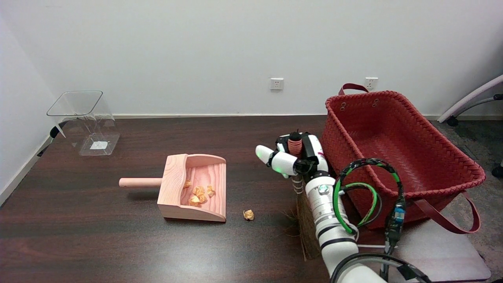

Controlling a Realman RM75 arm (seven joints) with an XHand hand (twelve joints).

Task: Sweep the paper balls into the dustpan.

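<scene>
A pale wooden dustpan (178, 204) lies on the dark table with its handle pointing left and its mouth facing right. Several orange paper balls (199, 193) sit inside it. One more paper ball (248, 214) lies on the table just right of the dustpan's front corner. My right hand (295, 155) grips the ribbed handle of a small broom (295, 144), held upright. The broom's brown bristles (304, 220) touch the table to the right of the loose ball, partly hidden behind my forearm.
A large red woven basket (440, 157) stands close to the right of my hand. A clear plastic bin (84, 124) sits at the table's far left corner. A wall runs along the table's far edge.
</scene>
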